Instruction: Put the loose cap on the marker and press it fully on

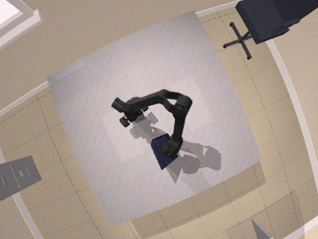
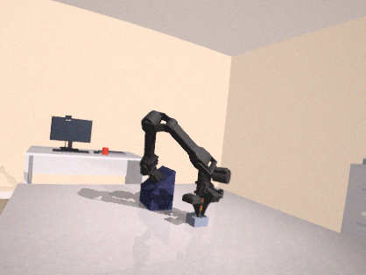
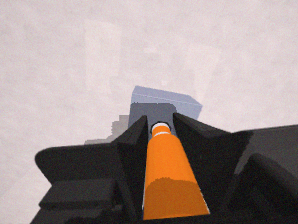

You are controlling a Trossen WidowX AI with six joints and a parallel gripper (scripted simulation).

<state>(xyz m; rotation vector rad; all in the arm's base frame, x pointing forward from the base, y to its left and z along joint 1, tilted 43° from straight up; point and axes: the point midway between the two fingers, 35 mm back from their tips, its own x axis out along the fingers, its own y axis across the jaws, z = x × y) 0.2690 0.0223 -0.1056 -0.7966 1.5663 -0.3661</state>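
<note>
The grey-blue holder block (image 1: 141, 119) (image 2: 198, 222) (image 3: 167, 96) stands on the table. The orange cap (image 3: 171, 162) is upright over it, in line with the marker. Of the marker (image 3: 161, 133), only a thin white band and an orange ring show under the cap's rim, at the block's hole. My gripper (image 2: 200, 214) (image 3: 159, 118) is shut on the cap, pointing down, with its fingertips close above the block. The fingers hide part of the cap in the exterior view. Whether the cap is fully on cannot be told.
The dark blue base block (image 1: 160, 154) (image 2: 159, 194) stands behind the holder block, under the arm's base. In the exterior view a desk with a monitor (image 2: 71, 130) and a red mug (image 2: 105, 151) is in the far background.
</note>
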